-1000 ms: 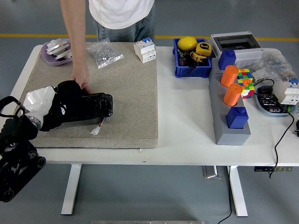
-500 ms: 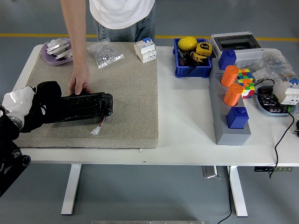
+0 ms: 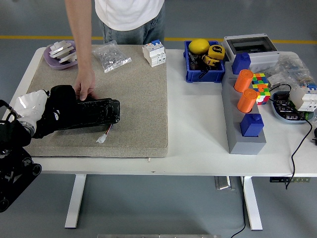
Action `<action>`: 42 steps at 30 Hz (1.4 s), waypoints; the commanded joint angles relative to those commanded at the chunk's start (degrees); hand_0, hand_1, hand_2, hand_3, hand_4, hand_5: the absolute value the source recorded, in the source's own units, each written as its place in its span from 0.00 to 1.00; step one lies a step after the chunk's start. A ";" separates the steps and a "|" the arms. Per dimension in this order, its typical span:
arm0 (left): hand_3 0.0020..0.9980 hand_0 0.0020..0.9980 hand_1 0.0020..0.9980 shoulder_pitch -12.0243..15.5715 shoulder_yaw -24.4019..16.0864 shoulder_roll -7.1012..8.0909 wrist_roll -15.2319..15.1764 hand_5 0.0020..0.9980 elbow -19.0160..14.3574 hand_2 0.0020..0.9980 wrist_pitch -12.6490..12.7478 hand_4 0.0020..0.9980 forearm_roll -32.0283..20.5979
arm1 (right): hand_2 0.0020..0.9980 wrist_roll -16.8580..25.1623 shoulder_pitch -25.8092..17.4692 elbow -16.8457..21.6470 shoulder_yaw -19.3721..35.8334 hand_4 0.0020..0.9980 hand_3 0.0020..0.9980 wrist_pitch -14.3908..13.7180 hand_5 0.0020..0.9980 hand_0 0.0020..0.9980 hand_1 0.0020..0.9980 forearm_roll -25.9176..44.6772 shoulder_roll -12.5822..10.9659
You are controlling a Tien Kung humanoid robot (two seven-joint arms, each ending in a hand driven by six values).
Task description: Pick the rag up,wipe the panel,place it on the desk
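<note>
A long black panel [image 3: 96, 112] lies on the beige mat [image 3: 141, 94] at the table's left. My left hand [image 3: 53, 113], with a white wrapped wrist [image 3: 30, 104], comes in from the lower left. It is shut on a dark rag [image 3: 63, 95] pressed against the panel's left end. I cannot separate rag from fingers clearly. A person at the far side holds the panel's top edge down with one hand [image 3: 85, 89]. A white connector with red wires [image 3: 102, 138] trails from the panel's front. My right arm is out of sight.
A purple tray of metal parts [image 3: 60, 53], a bag of small parts [image 3: 110, 57] and a white breaker [image 3: 154, 52] sit along the mat's far edge. To the right are a blue bin [image 3: 203, 69], a grey block with orange cylinders [image 3: 246, 102] and a colour cube [image 3: 259, 87].
My left hand with the rag slid a little left, then partly back right, staying at the panel's left end. The person's hand stayed on the panel, which has not shifted.
</note>
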 joint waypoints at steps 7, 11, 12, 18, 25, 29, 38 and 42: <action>0.54 0.23 0.15 -2.96 5.17 -2.06 0.12 0.00 -0.19 0.53 0.07 0.52 -1.12 | 0.76 0.01 0.16 -0.02 -0.09 1.00 0.77 -0.03 1.00 0.88 0.76 0.00 -0.06; 0.54 0.23 0.15 -4.21 7.11 -3.11 0.26 0.00 -0.35 0.53 0.11 0.52 -1.57 | 0.76 0.00 0.23 -0.02 -0.10 1.00 0.77 -0.04 1.00 0.88 0.76 -0.04 -0.04; 0.54 0.23 0.15 -4.53 7.55 -3.36 0.34 0.00 -0.35 0.53 0.04 0.52 -1.66 | 0.76 0.00 0.24 -0.02 -0.11 1.00 0.77 -0.05 1.00 0.88 0.76 -0.03 -0.04; 0.54 0.23 0.15 -6.44 9.51 -5.12 0.19 0.00 0.29 0.53 0.29 0.52 -2.34 | 0.76 -0.04 0.33 0.00 -0.35 1.00 0.78 0.01 1.00 0.88 0.76 0.08 -0.09; 0.54 0.24 0.15 -7.62 11.33 -6.68 0.23 0.00 0.82 0.53 0.50 0.53 -2.84 | 0.76 -0.08 0.46 0.02 -0.46 1.00 0.78 0.08 1.00 0.88 0.76 0.17 -0.11; 0.54 0.24 0.15 -8.20 12.20 -7.67 0.38 0.00 0.81 0.53 0.55 0.53 -3.00 | 0.76 -0.13 0.50 0.01 -0.64 1.00 0.78 0.14 1.00 0.88 0.76 0.31 -0.08; 0.54 0.23 0.15 -8.88 13.00 -9.35 0.56 0.00 0.74 0.53 0.80 0.53 -3.04 | 0.76 -0.33 0.51 -0.30 -0.85 1.00 0.78 0.47 1.00 0.88 0.76 0.48 0.15; 0.54 0.23 0.15 -8.55 12.93 -8.95 0.67 0.00 0.62 0.53 0.79 0.53 -2.84 | 0.76 -0.51 0.23 -0.50 -0.75 1.00 0.78 0.76 1.00 0.88 0.76 0.52 0.26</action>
